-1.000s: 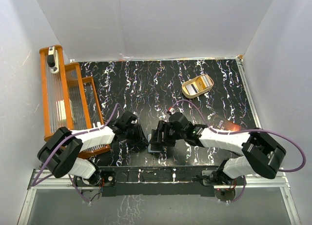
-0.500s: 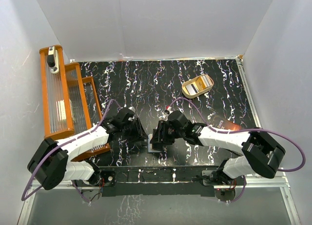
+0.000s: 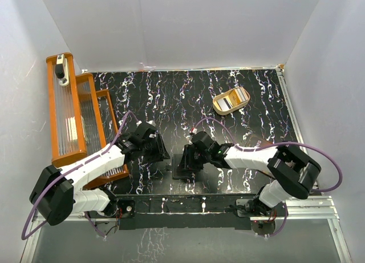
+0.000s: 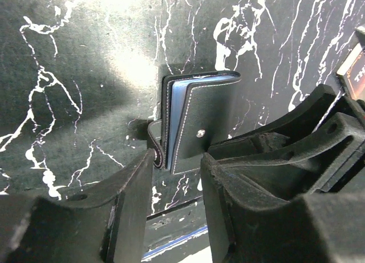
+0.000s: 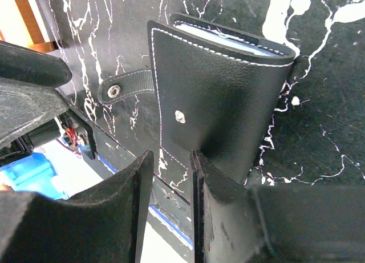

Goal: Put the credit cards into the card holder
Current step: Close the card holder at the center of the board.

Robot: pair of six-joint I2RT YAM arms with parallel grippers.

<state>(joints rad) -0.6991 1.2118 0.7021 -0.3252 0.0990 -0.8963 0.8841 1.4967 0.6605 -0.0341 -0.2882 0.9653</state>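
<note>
The holder (image 3: pixel 183 166) is lying folded at near centre, its bluish plastic sleeves peeking out. The left gripper (image 4: pixel 177 209) is hanging with jaws apart. The right gripper (image 5: pixel 169 201) is straddling the cover's edge, grip unclear. A shallow pinch could slip.

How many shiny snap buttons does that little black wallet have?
2. One snap sits mid-cover on the black stitched leather card holder; the other snap is on its loose strap. More may be hidden.
</note>
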